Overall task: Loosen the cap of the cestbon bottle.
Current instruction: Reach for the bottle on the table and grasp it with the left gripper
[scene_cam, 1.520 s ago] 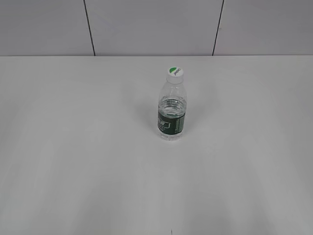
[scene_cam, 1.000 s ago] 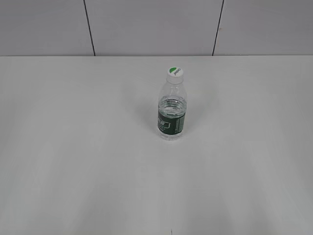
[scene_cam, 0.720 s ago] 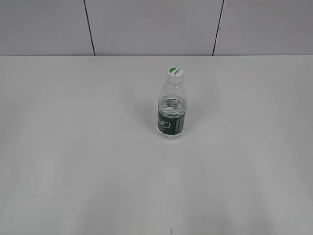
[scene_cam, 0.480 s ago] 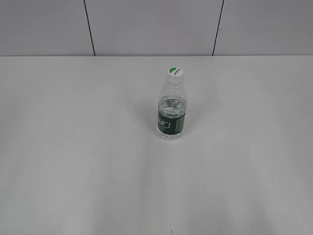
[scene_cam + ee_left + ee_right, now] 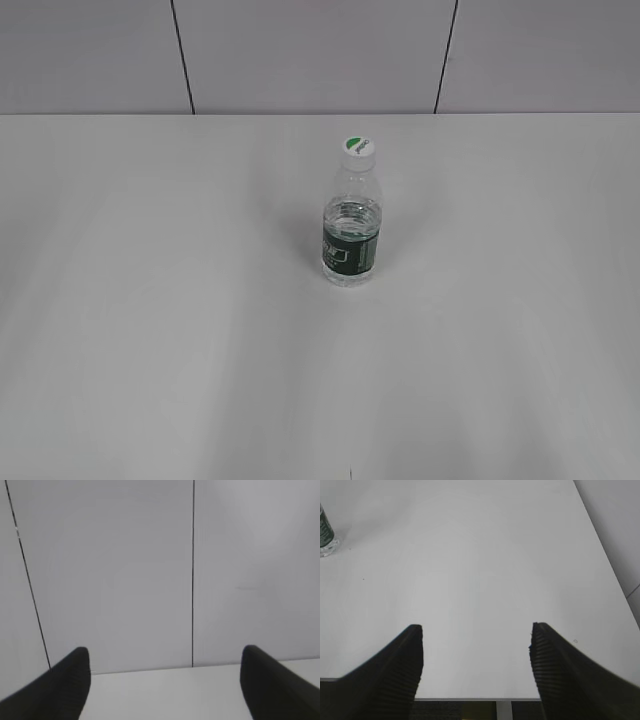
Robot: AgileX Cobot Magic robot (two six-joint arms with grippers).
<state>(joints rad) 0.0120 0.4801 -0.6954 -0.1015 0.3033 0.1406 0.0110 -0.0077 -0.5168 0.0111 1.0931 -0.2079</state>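
Standing upright a little right of centre in the exterior view, the cestbon bottle (image 5: 351,222) rests on the white table (image 5: 150,330), its dark green label band low on the body and water visible inside; the cap (image 5: 357,148) sits on the neck, white with a green patch on top; neither arm appears in this view. Only the right wrist view catches both a gripper and the bottle: the right gripper (image 5: 476,647) fills the bottom of the frame with its two dark ribbed fingers (image 5: 405,670) spread wide and nothing between them, while just the bottle's base and label edge (image 5: 325,532) show at the upper left corner, well apart from the fingers; the cap is cut off there. The left wrist view shows no bottle at all; the left gripper (image 5: 165,672) is likewise spread wide and empty, facing the grey panelled wall (image 5: 125,570) above the table's far edge.
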